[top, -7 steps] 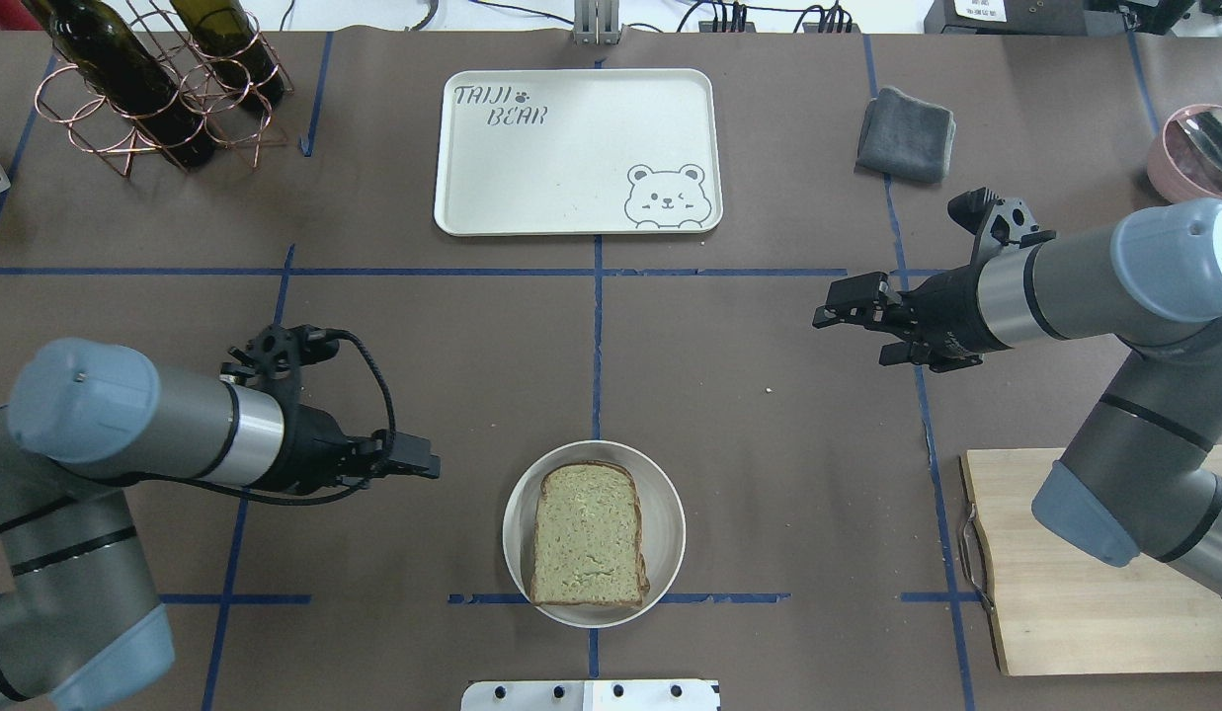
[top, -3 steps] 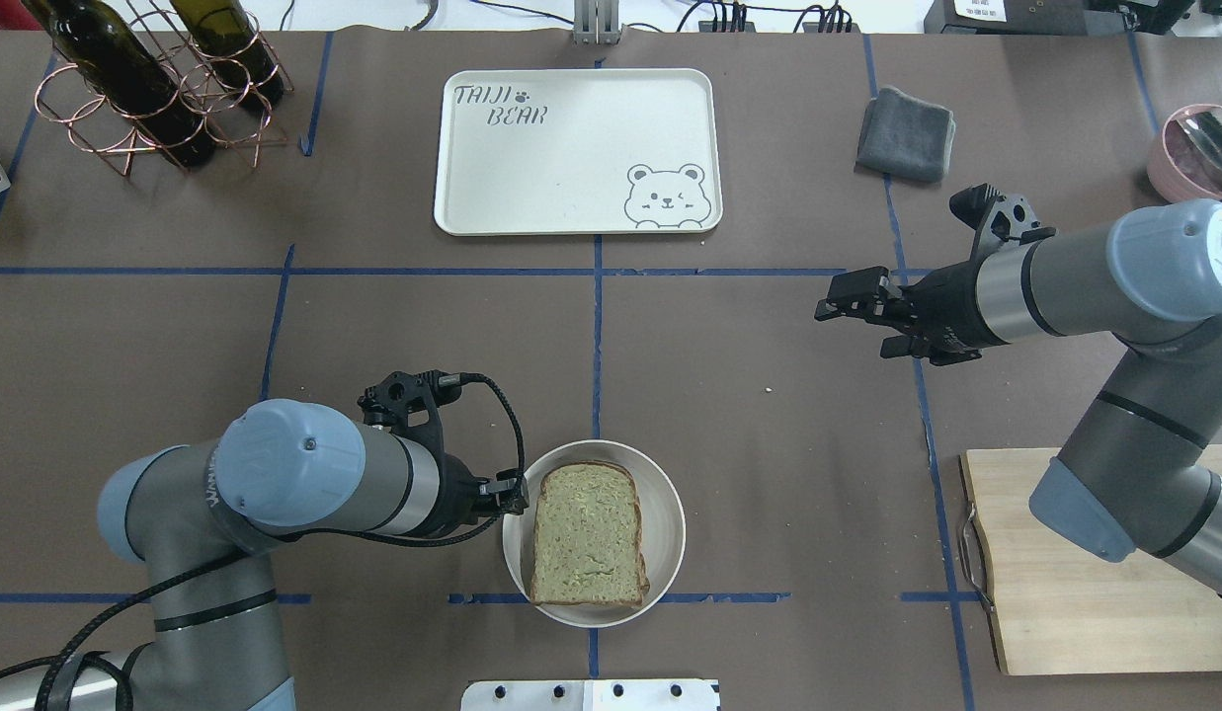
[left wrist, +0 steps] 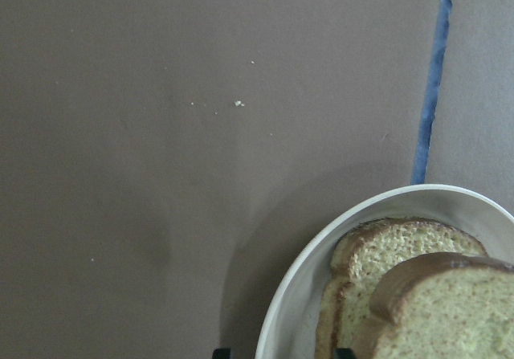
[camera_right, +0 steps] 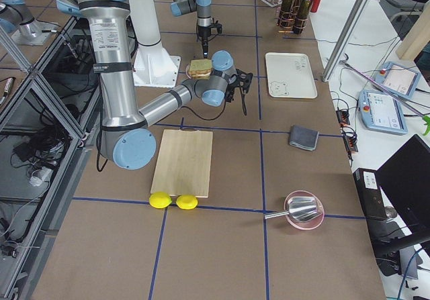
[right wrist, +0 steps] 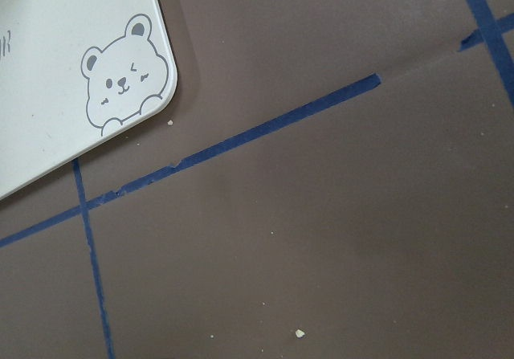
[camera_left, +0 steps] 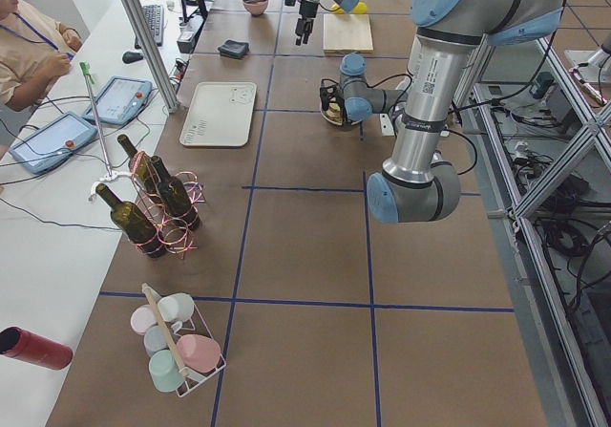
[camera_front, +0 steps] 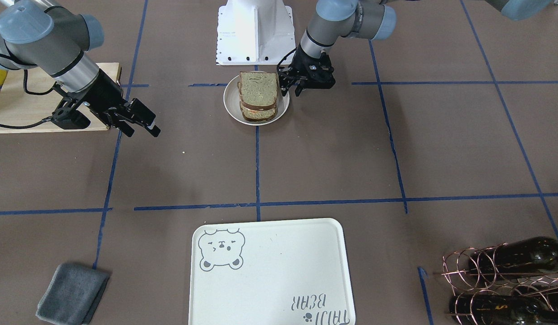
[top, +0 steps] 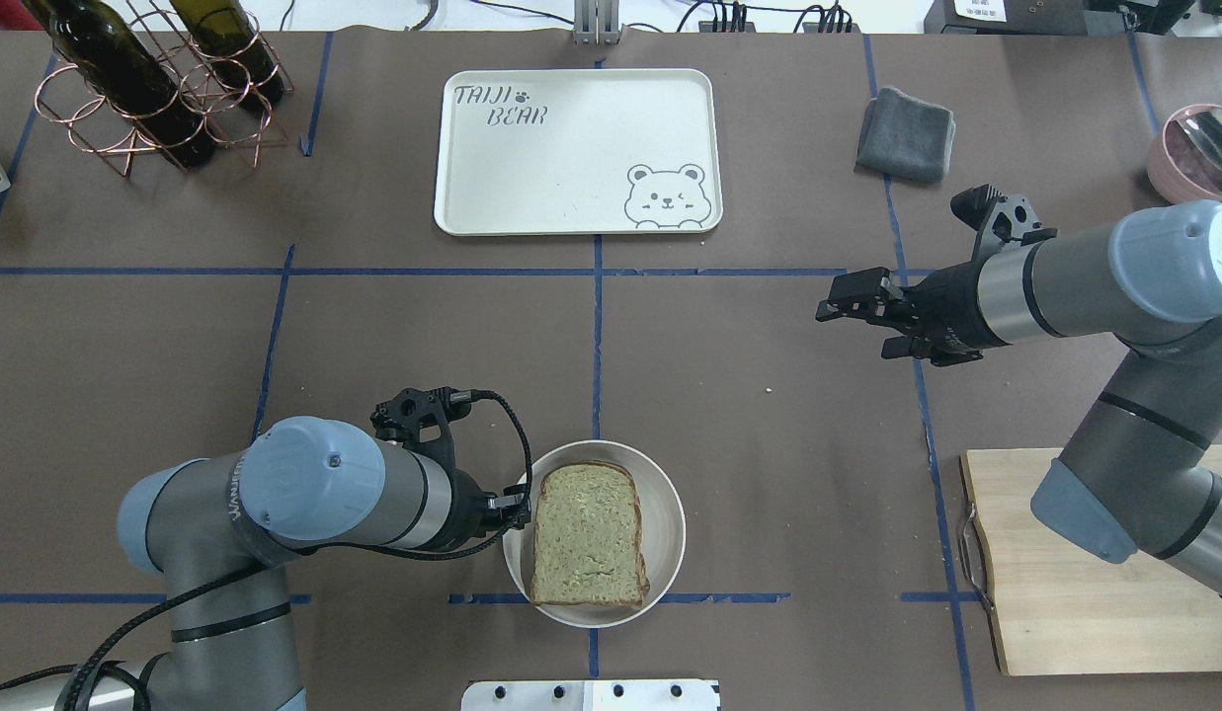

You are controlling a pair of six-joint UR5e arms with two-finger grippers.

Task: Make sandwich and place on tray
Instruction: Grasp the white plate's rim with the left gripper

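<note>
The sandwich (top: 589,533), two stacked tan bread slices with brown crust, lies on a small round pale plate (top: 670,494) at the table's near middle. No egg shows; only a dark band between the slices (camera_front: 258,104). My left gripper (top: 520,504) is closing at the plate's left rim; in the left wrist view its two fingertips stand on either side of the rim (left wrist: 277,311), next to the sandwich (left wrist: 418,295). The cream bear tray (top: 576,148) lies bare at the far middle. My right gripper (top: 853,331) is open and empty above the table on the right.
A wooden cutting board (top: 1065,563) lies at the near right under my right arm, with two lemons (camera_right: 171,201) beside it. A grey cloth (top: 905,133) and a pink bowl (top: 1198,148) are at the far right. Wine bottles in a copper rack (top: 146,89) stand at the far left.
My left arm has swung in from the left and its gripper has come up to the plate's left rim. My right arm has barely moved.
</note>
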